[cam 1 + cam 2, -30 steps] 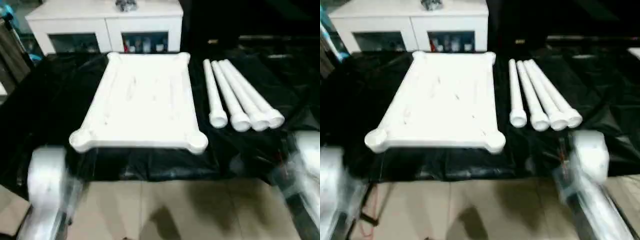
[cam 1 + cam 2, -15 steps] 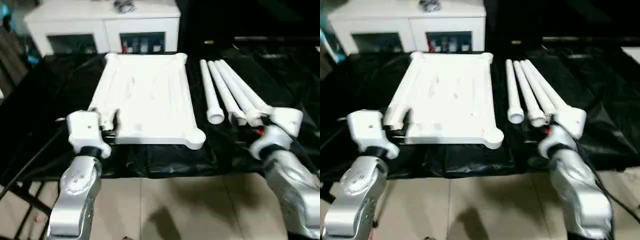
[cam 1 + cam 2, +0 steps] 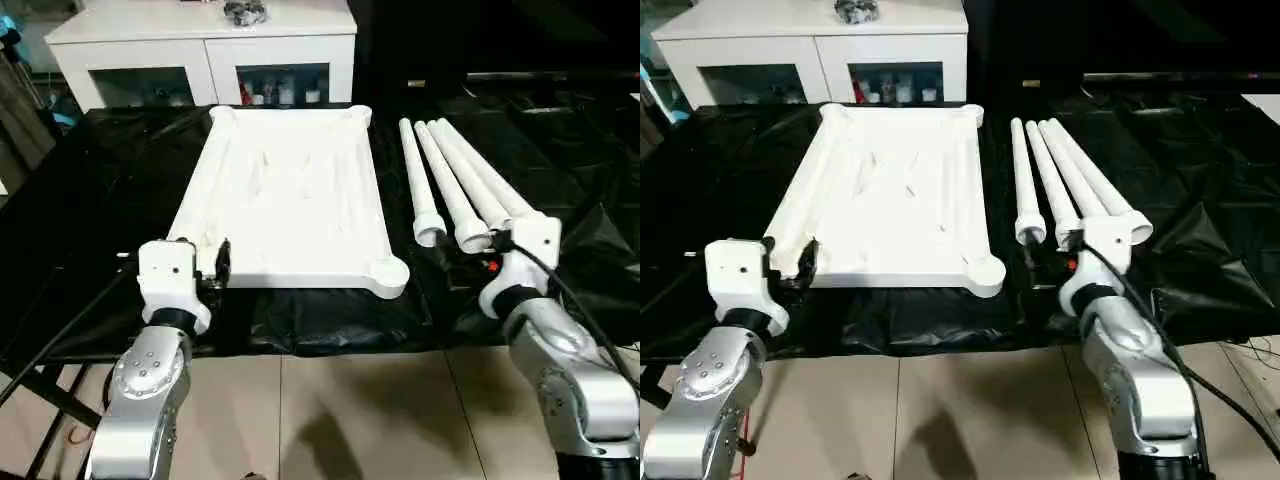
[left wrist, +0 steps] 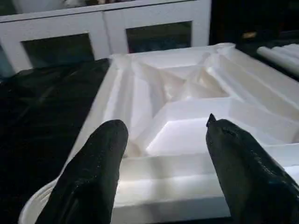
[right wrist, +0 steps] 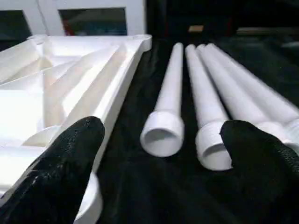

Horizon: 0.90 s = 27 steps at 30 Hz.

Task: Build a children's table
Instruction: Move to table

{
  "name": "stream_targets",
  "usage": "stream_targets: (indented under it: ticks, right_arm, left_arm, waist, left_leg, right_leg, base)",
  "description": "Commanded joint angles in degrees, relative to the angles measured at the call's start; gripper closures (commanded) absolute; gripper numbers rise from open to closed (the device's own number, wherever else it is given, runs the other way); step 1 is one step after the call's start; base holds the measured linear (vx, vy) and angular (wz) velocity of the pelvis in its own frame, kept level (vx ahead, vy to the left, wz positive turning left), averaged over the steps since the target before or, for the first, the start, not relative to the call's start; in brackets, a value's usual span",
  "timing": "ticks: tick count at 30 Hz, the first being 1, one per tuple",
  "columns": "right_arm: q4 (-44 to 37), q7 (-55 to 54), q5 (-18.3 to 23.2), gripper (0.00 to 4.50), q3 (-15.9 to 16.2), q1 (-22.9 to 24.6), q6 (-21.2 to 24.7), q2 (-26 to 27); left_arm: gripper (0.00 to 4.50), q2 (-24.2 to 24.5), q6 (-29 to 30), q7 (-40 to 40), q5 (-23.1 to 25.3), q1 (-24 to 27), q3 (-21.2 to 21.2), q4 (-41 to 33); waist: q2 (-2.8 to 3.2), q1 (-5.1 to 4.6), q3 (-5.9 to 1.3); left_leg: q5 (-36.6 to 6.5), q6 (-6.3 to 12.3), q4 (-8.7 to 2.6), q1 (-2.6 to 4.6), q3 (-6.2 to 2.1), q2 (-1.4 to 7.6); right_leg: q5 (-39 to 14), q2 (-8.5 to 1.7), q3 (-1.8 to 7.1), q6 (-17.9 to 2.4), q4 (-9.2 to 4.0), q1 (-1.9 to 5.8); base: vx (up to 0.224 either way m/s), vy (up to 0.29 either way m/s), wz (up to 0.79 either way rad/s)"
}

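Here the white tabletop (image 3: 290,200) lies ribbed side up on a black plastic sheet (image 3: 90,210), and it serves as the landmark for everything else. Just beside its right long edge, on the same sheet, four white legs (image 3: 455,190) lie side by side, touching or nearly touching one another, their wide open ends pointing toward the robot and their narrow ends fanned slightly together at the far end. Beyond the far short edge of the tabletop stands a white cabinet (image 3: 205,45) with glass doors.

The left gripper (image 3: 212,265) hovers at the tabletop's near left corner socket, over the near edge; its two black fingers (image 4: 96,163) stand spread apart with nothing between them, the ribbed underside showing in the gap. Whether they touch the plastic cannot be told.

The right gripper (image 5: 161,154) sits off the tabletop's near right corner (image 5: 88,198), in front of the open ends of the legs. Its fingers (image 5: 60,163) are spread wide and hold nothing; the mouths of the two legs nearest the tabletop show between them, the second partly hidden by the right-hand finger.
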Motion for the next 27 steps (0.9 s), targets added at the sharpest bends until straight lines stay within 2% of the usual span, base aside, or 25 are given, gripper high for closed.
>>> stream_targets:
  ticks: [1,2,3,4,5,6,7,8,9,10,11,12,14,15,16,17,18,19,21,22,23,24,25,26,27]
  right_arm:
    - [-0.27,0.17,-0.67,0.0,0.45,0.1,-0.04,-0.33]
    - [-0.25,0.21,-0.92,0.0,0.9,0.31,0.04,-0.44]
    - [-0.23,0.24,-1.01,0.0,1.1,0.41,0.08,-0.52]
    - [-0.5,-0.39,-1.11,0.0,1.1,0.62,-0.28,0.06]
    - [-0.51,-0.65,-0.45,0.0,0.61,0.67,-0.16,0.7]
    - [-0.54,-0.78,-0.3,0.0,0.26,0.71,0.0,1.2]
    - [-0.45,-0.79,-0.67,0.0,0.34,0.67,0.02,1.23]
    - [-0.41,-0.74,-0.8,0.0,0.37,0.66,0.0,1.23]
    - [-0.31,-0.62,-1.17,0.0,0.48,0.64,-0.08,1.25]
    - [-0.13,-0.44,-1.63,0.0,0.82,0.61,-0.22,1.32]
    - [-0.1,-0.44,-1.71,0.0,1.01,0.6,-0.23,1.45]
    - [-0.1,-0.44,-1.71,0.0,1.01,0.6,-0.23,1.45]
    - [-0.24,-0.25,-2.21,0.0,2.02,0.26,-0.09,1.76]
    - [-0.34,-0.26,-2.38,0.0,2.19,0.15,0.04,1.92]
    - [-0.53,-0.06,-2.59,0.0,2.57,-0.09,0.07,2.1]
    - [-0.66,0.08,-2.5,0.0,2.66,-0.18,0.12,2.18]
    - [-0.92,0.43,-2.25,0.0,2.86,-0.46,0.23,2.36]
    - [-1.02,0.59,-2.3,0.0,3.06,-0.54,0.21,2.35]
    - [-0.92,0.68,-2.42,0.0,3.21,-0.64,0.15,2.24]
    - [-0.92,0.68,-2.42,0.0,3.21,-0.64,0.15,2.24]
    - [-0.7,0.82,-2.54,0.0,3.16,-0.78,0.12,2.26]
    - [-0.43,1.04,-2.84,0.0,3.02,-0.81,-0.1,2.28]
    - [-0.33,1.16,-3.05,0.0,3.01,-0.81,-0.25,2.21]
    - [-0.3,1.17,-3.08,0.0,3.01,-0.82,-0.27,2.19]
    - [-0.22,1.22,-3.18,0.0,3.01,-0.85,-0.35,2.13]
  left_arm:
    - [1.37,0.13,0.82,-0.82,-0.16,-0.83,-0.45,-0.2]
    - [1.37,0.25,0.83,-1.02,-0.01,-0.85,-0.69,-0.21]
    - [1.37,0.28,0.84,-1.08,0.1,-0.86,-0.84,-0.21]
    - [1.37,0.41,0.95,-1.29,0.28,-0.92,-1.2,-0.2]
    - [1.37,0.39,0.89,-1.31,0.31,-0.88,-1.29,-0.19]
    - [1.37,0.37,0.84,-1.35,0.29,-0.84,-1.31,-0.18]
    - [1.37,0.35,0.87,-1.34,0.29,-0.82,-1.33,-0.21]
    - [1.37,0.35,0.89,-1.33,0.29,-0.82,-1.35,-0.22]
    - [1.37,0.34,0.95,-1.3,0.3,-0.82,-1.39,-0.24]
    - [1.37,0.35,1.07,-1.39,0.31,-0.8,-1.38,-0.34]
    - [1.37,0.42,1.14,-1.49,0.33,-0.75,-1.32,-0.41]
    - [1.37,0.42,1.14,-1.49,0.33,-0.75,-1.32,-0.41]
    - [1.37,0.79,1.42,-1.72,0.25,-0.78,-1.12,-0.62]
    - [1.37,0.88,1.49,-1.78,0.21,-0.81,-1.05,-0.65]
    - [1.37,1.02,1.58,-1.85,0.17,-0.98,-0.92,-0.54]
    - [1.37,1.13,1.58,-1.91,0.22,-1.15,-0.92,-0.44]
    - [1.37,1.42,1.58,-2.07,0.37,-1.64,-0.92,-0.15]
    - [1.37,1.55,1.61,-2.35,0.25,-2.03,-0.92,0.05]
    - [1.37,1.58,1.65,-2.6,0.17,-2.53,-0.92,0.16]
    - [1.37,1.58,1.65,-2.6,0.17,-2.53,-0.92,0.16]
    - [1.37,1.54,1.69,-2.63,0.13,-2.93,-0.9,0.23]
    - [1.37,1.35,1.95,-2.61,-0.14,-3.39,-0.88,0.39]
    - [1.37,1.21,2.11,-2.72,-0.43,-3.36,-0.99,0.46]
    - [1.37,1.19,2.13,-2.74,-0.47,-3.35,-1.01,0.47]
    - [1.37,1.12,2.2,-2.8,-0.6,-3.33,-1.09,0.53]
  waist:
    - [-0.33,0.13,-1.79]
    - [-0.21,-0.35,-1.85]
    - [0.11,-0.8,-2.37]
    - [0.53,-0.77,-2.36]
    - [1.92,-2.72,-3.38]
    - [1.76,-3.3,-2.72]
    - [1.72,-4.25,-2.93]
    - [1.51,-4.53,-2.83]
    - [0.88,-4.48,-2.79]
    - [0.36,-4.23,-2.67]
    - [-1.4,-2.61,-2.55]
    - [-1.27,-0.93,-3.56]
    - [-0.14,-0.78,-3.79]
    - [0.26,-1.03,-3.91]
    - [1.97,-3.8,-4.62]
    - [2.39,-4.9,-5.1]
    - [1.33,-5.25,-4.47]
    - [0.72,-4.34,-3.42]
    - [-1.53,-2.68,-2.32]
    - [-2.53,0.1,-2.7]
    - [-3.14,0.15,-2.09]
    - [-2.75,0.06,-1.65]
    - [-2.05,0.04,-1.3]
    - [-0.78,-0.34,-1.01]
    - [1.43,-0.67,-0.84]
  left_leg:
    - [-25.38,5.27,-4.63,-2.71,-2.88,-0.02]
    - [-23.3,6.65,-4.06,-2.6,-3.11,-0.21]
    - [-17.65,9.15,-3.1,-3.82,-3.82,-0.42]
    - [-16.31,9.9,-3.09,-3.39,-4.0,-0.38]
    - [-14.47,8.64,-3.41,0.85,-3.81,1.47]
    - [-19.96,7.84,-4.88,3.84,-5.94,3.9]
    - [-19.45,10.45,-5.24,6.6,-8.42,5.84]
    - [-17.39,13.22,-5.04,7.23,-9.18,6.24]
    - [-11.37,19.98,-4.01,7.47,-9.4,6.11]
    - [-9.29,22.07,-3.35,6.32,-8.37,5.17]
    - [-6.73,20.92,-0.5,0.01,-3.55,-0.45]
    - [-2.36,17.56,2.4,-4.59,-2.99,-1.9]
    - [1.7,14.2,1.1,-4.35,-3.76,-0.96]
    - [2.85,13.96,0.71,-2.98,-3.93,-1.02]
    - [10.12,23.12,-0.13,6.82,-9.59,3.59]
    - [15.24,29.06,-0.01,10.4,-12.51,6.02]
    - [18.9,35.37,-0.95,10.69,-14.77,9.19]
    - [15.67,34.14,-1.5,7.87,-13.42,7.94]
    - [0.55,23.81,-0.05,2.97,-7.59,0.89]
    - [-7.79,13.99,8.12,-3.73,-5.39,-4.25]
    - [-6.3,11.49,8.58,-4.43,-5.83,-3.5]
    - [-3.0,7.14,7.86,-4.52,-5.88,-3.35]
    - [-2.42,6.4,6.5,-3.71,-5.88,-2.68]
    - [-2.12,6.32,3.79,-2.99,-5.66,-1.63]
    - [-6.39,4.94,0.52,-0.26,-5.32,-0.02]
  right_leg:
    - [-31.67,-3.89,-1.82,-2.68,-7.59,4.27]
    - [-32.66,-4.71,-2.1,-2.52,-8.12,4.35]
    - [-30.53,-5.25,-3.15,-3.52,-8.64,6.06]
    - [-29.1,-5.23,-3.84,-4.24,-8.9,6.12]
    - [-23.43,-2.2,-3.35,-6.42,-7.4,3.96]
    - [-17.79,-0.01,-3.46,-9.23,-4.84,1.61]
    - [-9.26,0.5,-2.98,-10.34,-1.45,-0.4]
    - [-6.43,0.38,-2.52,-9.86,-0.1,-1.27]
    - [-2.04,-0.71,-1.63,-8.17,1.0,-2.16]
    - [0.28,-1.51,-1.06,-8.02,0.28,-1.65]
    - [7.36,-3.33,1.51,-8.74,-3.25,3.7]
    - [11.69,-5.48,4.26,-9.93,-4.13,8.27]
    - [14.07,-2.22,2.14,-8.5,-3.01,8.05]
    - [13.99,-0.28,1.09,-7.52,-2.34,7.38]
    - [7.79,2.06,-1.41,-3.67,2.83,-0.17]
    - [0.54,1.24,-1.46,-1.68,4.92,-4.3]
    - [-8.4,-0.84,0.22,1.48,7.34,-6.96]
    - [-6.14,-2.12,1.85,2.52,7.25,-6.61]
    - [0.03,-2.89,3.58,-0.19,0.05,-2.41]
    - [-7.7,-8.66,10.38,-4.83,-4.39,6.26]
    - [-10.39,-8.5,9.46,-5.75,-4.74,6.04]
    - [-15.94,-6.58,7.22,-8.18,-4.9,5.89]
    - [-19.3,-6.43,6.48,-10.29,-5.62,5.2]
    - [-25.22,-5.13,4.63,-13.64,-6.5,5.28]
    - [-28.67,-3.95,2.35,-14.24,-7.26,4.62]
  base:
    - [0.0,0.0,0.0]
    - [0.052,0.007,0.37]
    - [0.064,0.023,0.55]
    - [0.064,0.023,0.55]
    - [0.095,0.01,0.47]
    - [0.147,-0.006,0.24]
    - [0.147,-0.006,0.24]
    - [0.153,-0.012,0.11]
    - [0.115,-0.042,0.08]
    - [0.115,-0.042,0.08]
    - [0.107,-0.039,0.12]
    - [0.113,-0.023,0.13]
    - [0.112,-0.03,0.12]
    - [0.155,-0.068,0.08]
    - [0.155,-0.068,0.08]
    - [0.142,-0.086,-0.03]
    - [0.038,-0.106,-0.17]
    - [0.038,-0.106,-0.17]
    - [0.008,-0.085,-0.09]
    - [0.034,-0.094,0.07]
    - [0.044,-0.067,0.06]
    - [0.066,-0.085,0.07]
    - [0.0,0.0,0.0]
    - [0.0,0.0,0.0]
    - [0.0,0.0,0.0]
